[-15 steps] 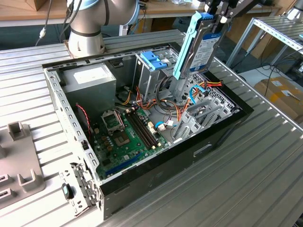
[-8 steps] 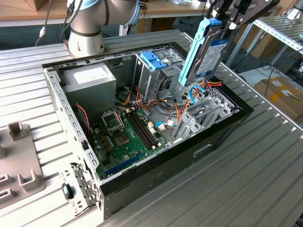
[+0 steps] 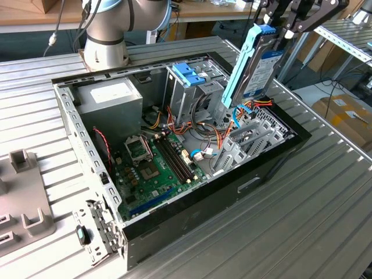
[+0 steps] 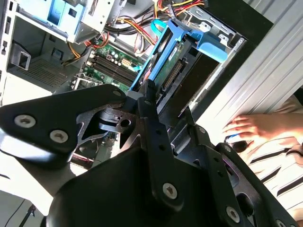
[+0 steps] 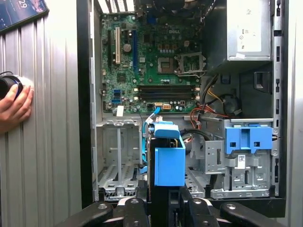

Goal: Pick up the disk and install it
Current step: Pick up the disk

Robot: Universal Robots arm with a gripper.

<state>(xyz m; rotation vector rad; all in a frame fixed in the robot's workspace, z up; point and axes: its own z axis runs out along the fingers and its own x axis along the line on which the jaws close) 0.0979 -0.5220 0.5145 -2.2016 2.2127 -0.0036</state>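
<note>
Disk, seen at one o'clock in the exterior view, is clamped by its upper end in the gripper and is hung nearly upright, long axis pointed down toward the open computer case beneath it.

Set on a ribbed aluminium worktop. Backed along the far edge by a wooden desk. Flanked, at the exterior view's right, by a metal shelving rack and a cardboard box on pale floor. Evenly lit.
</note>
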